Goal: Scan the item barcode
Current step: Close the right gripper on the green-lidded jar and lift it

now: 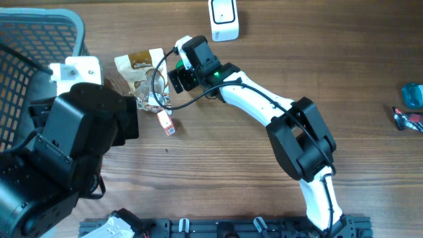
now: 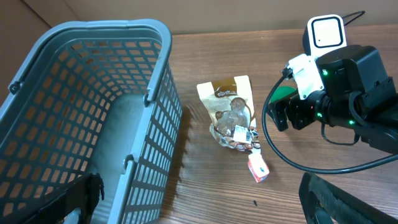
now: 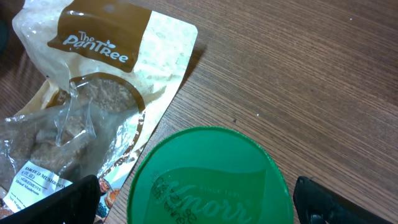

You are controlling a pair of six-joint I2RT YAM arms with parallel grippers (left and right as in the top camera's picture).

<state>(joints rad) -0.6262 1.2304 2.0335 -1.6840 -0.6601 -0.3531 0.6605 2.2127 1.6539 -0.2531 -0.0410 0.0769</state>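
Note:
A green Knorr lid on a container sits between the fingers of my right gripper. The jaws are open, with a gap on each side of the lid. From overhead, the right gripper is beside a Pantree pouch, a clear bag of dried pieces and a small red-and-white box. The white scanner stands at the far edge. My left gripper hangs open and empty over the table beside the basket, one finger over the basket wall.
A grey mesh basket fills the left side. A blue item and a dark wrapped packet lie at the right edge. A black cable loops from the right arm over the table.

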